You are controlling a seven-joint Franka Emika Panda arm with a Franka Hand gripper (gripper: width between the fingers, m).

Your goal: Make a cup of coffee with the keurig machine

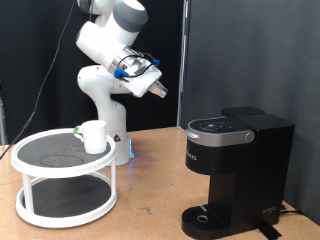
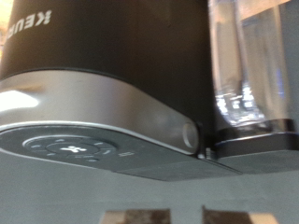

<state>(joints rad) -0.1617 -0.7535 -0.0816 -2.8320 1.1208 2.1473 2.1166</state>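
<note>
The white cup (image 1: 93, 135) stands upright on the top shelf of a white round two-tier stand (image 1: 40, 165) at the exterior view's left. The black keurig machine (image 1: 235, 165) stands at the exterior view's right with its lid down; its drip base (image 1: 205, 218) is bare. My gripper (image 1: 160, 91) hangs in the air between them, above and to the left of the machine, tilted towards it. In the wrist view the machine's silver-rimmed top panel (image 2: 84, 140) fills the picture. My fingertips (image 2: 121, 217) show apart at the edge, with nothing between them.
The machine's clear water tank (image 2: 248, 65) sits beside its lid. A small greenish patch shows on the cup's handle, too small to tell what it is. The robot's white base (image 1: 105, 110) stands behind the stand. A black curtain hangs behind.
</note>
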